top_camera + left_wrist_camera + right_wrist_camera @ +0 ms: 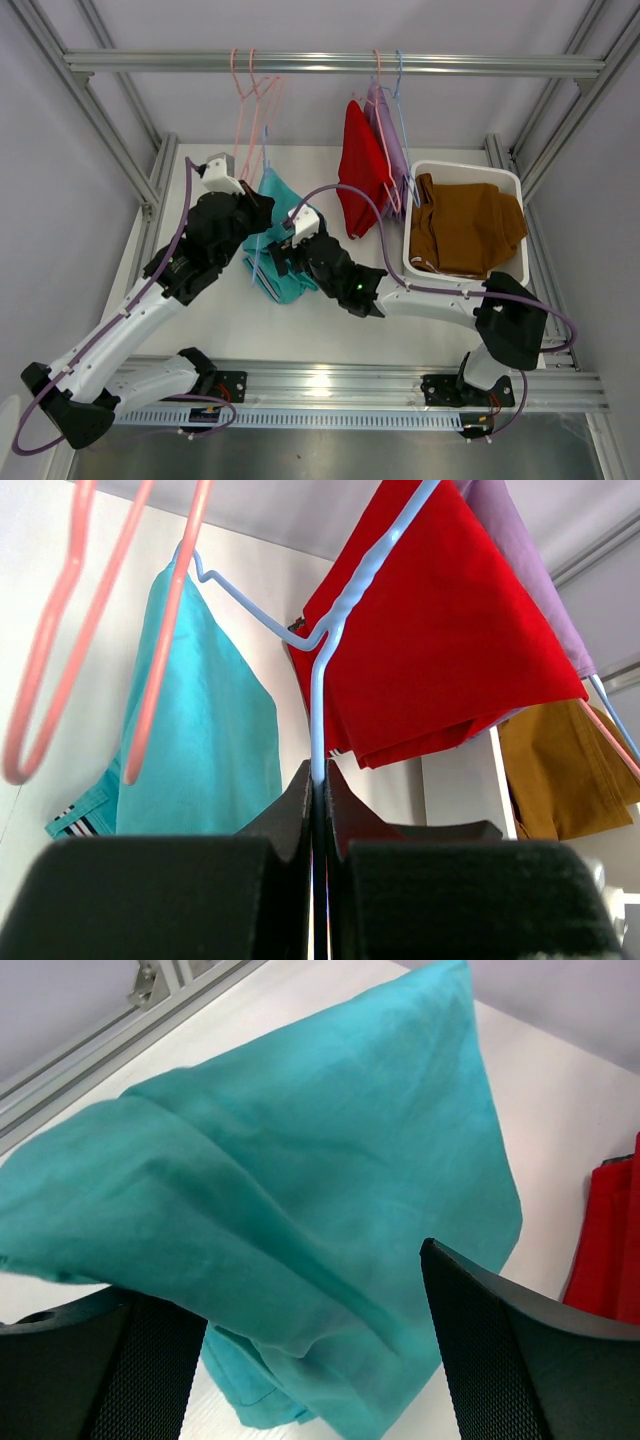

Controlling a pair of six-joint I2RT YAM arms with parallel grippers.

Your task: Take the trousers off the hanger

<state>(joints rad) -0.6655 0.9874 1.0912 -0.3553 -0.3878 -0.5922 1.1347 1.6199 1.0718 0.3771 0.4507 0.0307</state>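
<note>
Top view: left arm (pixel 130 330) runs from its base at bottom left, elbow bent, reaching up and right. The left pincer (pixel 264 200) sits at the top edge of the teal trousers (pixel 278 245). Right arm (pixel 440 300) lies low, stretched left across the worktop (pixel 200 320), with the right pincer (pixel 283 262) at the lower part of the same teal trousers. Can't tell if the cloth touches the worktop. Red trousers (pixel 360 180) and lavender trousers (pixel 388 135) hang from the rail (pixel 330 63). Two bare pink hangers (pixel 250 90) hang further left. Brown trousers (pixel 465 232) lie in the white bin (pixel 465 168) on the right.

Left wrist: left pincer (pixel 318 775) points roughly level, jaws together, clamped on the wire of the blue hanger (pixel 316 710). Teal trousers (pixel 200 730) hang off that hanger to the left. Red trousers (pixel 440 630) are behind to the right, with the lavender trousers (pixel 520 550) above them and the brown trousers (pixel 560 770) lower right. Pink hangers (pixel 70 630) are at the left edge.

Right wrist: right pincer (pixel 310 1350) has its jaws wide apart, fingers (pixel 520 1350) either side of the teal trousers (pixel 300 1180), not pinching. The cloth drapes over the left finger. Red trousers (pixel 610 1250) show at the right edge.
</note>
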